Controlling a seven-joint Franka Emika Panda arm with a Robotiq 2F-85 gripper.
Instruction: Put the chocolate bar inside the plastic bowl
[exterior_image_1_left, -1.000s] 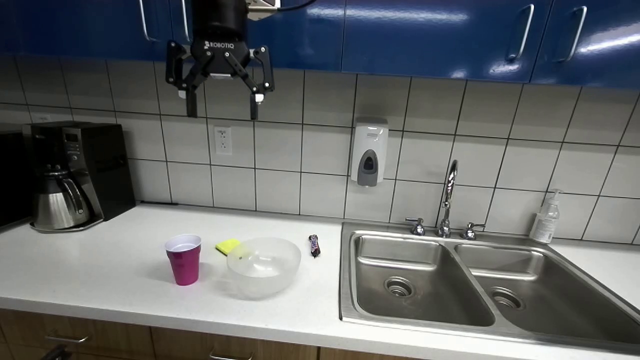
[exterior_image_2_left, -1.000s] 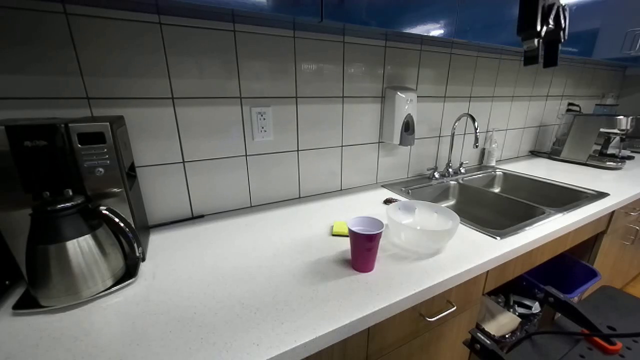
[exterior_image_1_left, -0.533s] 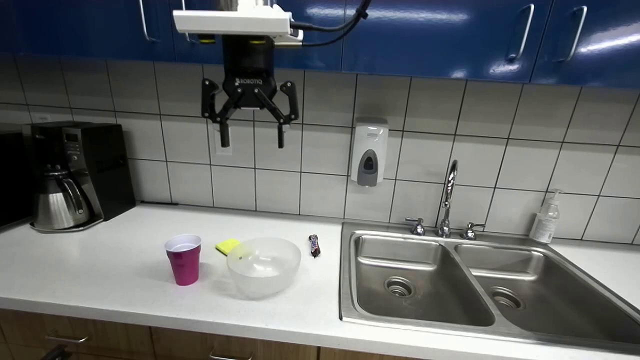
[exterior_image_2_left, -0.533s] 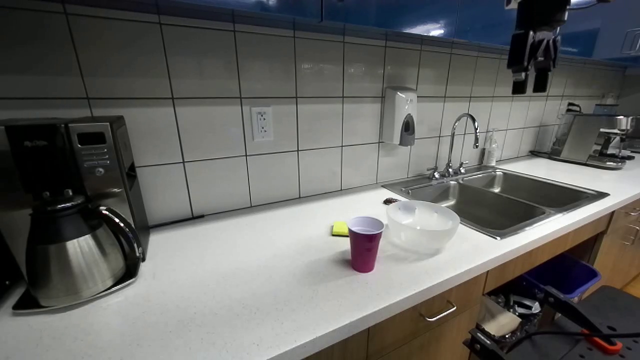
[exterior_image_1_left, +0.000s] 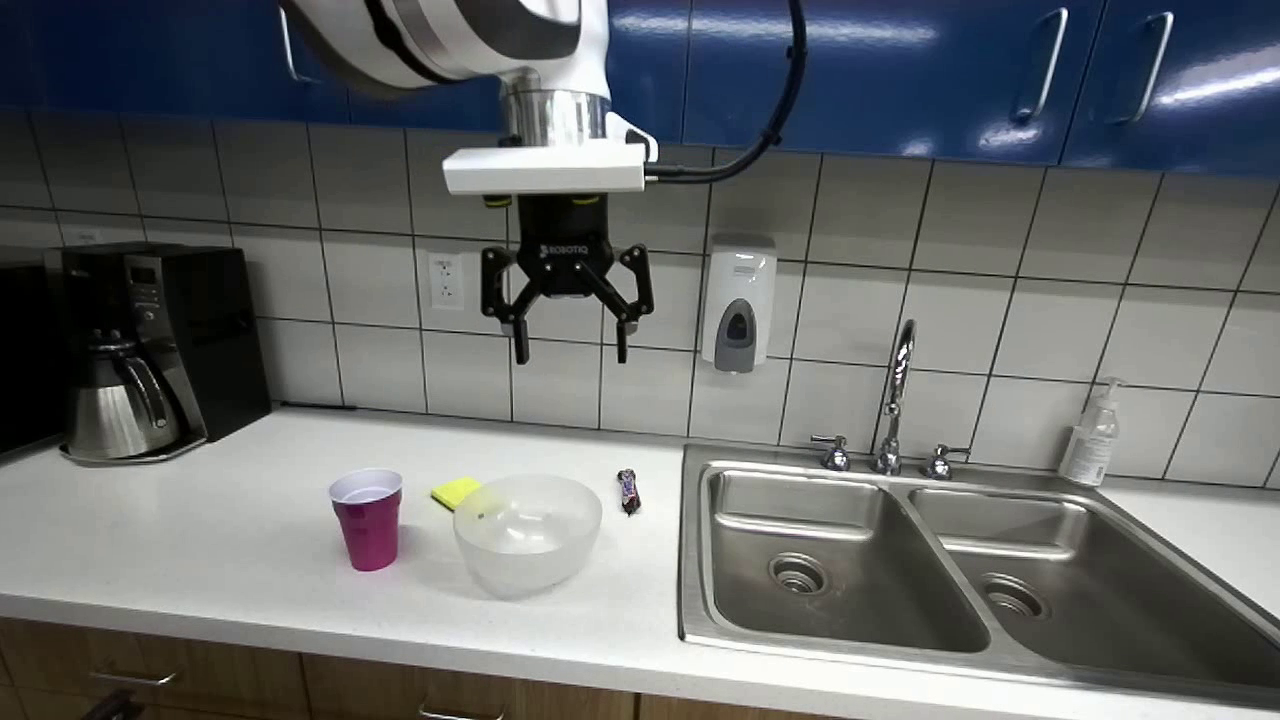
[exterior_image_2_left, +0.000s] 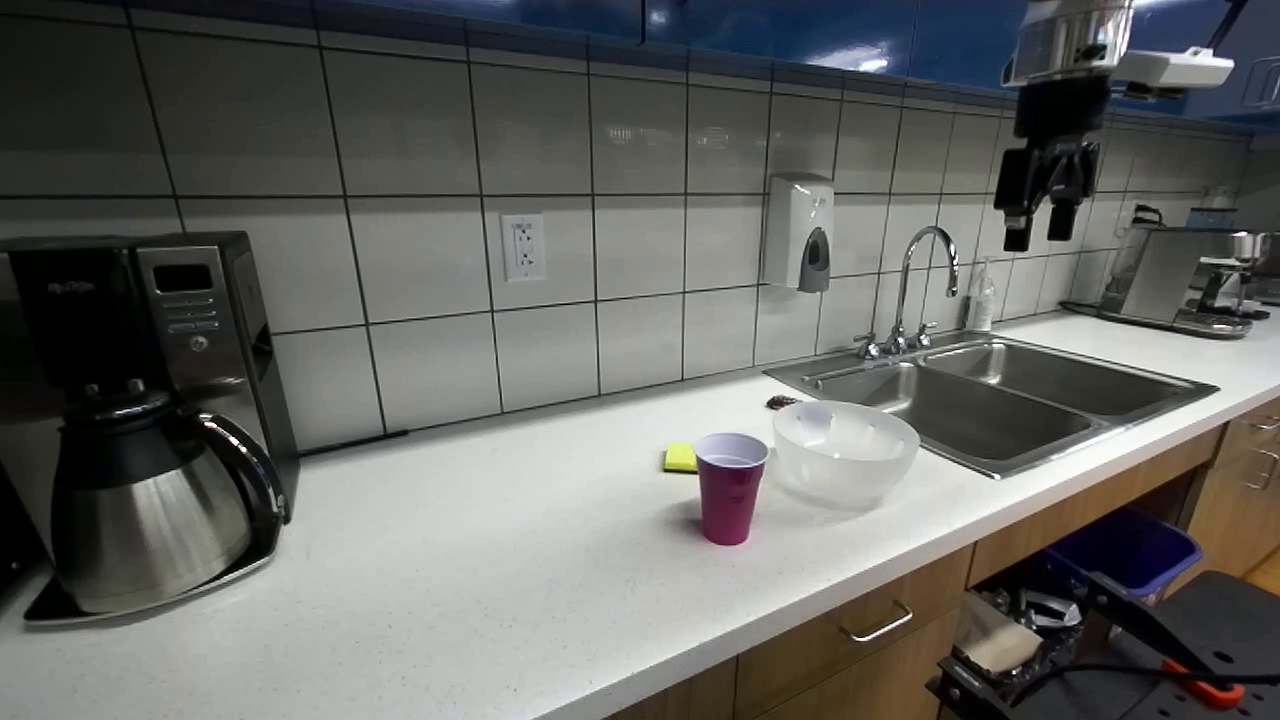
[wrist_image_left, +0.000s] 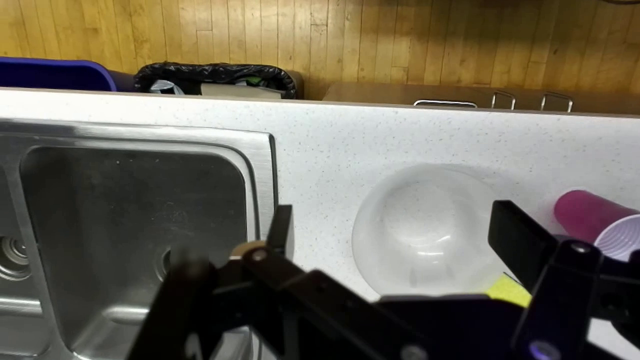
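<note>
The chocolate bar is a small dark wrapped bar (exterior_image_1_left: 628, 492) lying on the counter between the bowl and the sink; in an exterior view it shows partly behind the bowl (exterior_image_2_left: 781, 402). It is not visible in the wrist view. The translucent plastic bowl (exterior_image_1_left: 525, 555) stands upright on the counter and looks empty; it also shows in an exterior view (exterior_image_2_left: 848, 480) and in the wrist view (wrist_image_left: 370, 235). My gripper (exterior_image_1_left: 572, 352) is open and empty, pointing down, high above the counter; it also shows in an exterior view (exterior_image_2_left: 1040, 238) and in the wrist view (wrist_image_left: 394, 217).
A magenta cup (exterior_image_1_left: 370, 530) and a yellow sponge (exterior_image_1_left: 455, 493) stand beside the bowl. A double sink (exterior_image_1_left: 693, 570) with a tall faucet (exterior_image_1_left: 900, 375) is right of the bar. A soap dispenser (exterior_image_1_left: 738, 300) hangs on the tiled wall. A coffee maker (exterior_image_1_left: 195, 330) stands far left.
My gripper has moved down and, in an exterior view, to the right, coming nearer the counter. It stays open. The bar, bowl, cup and sponge have not moved.
</note>
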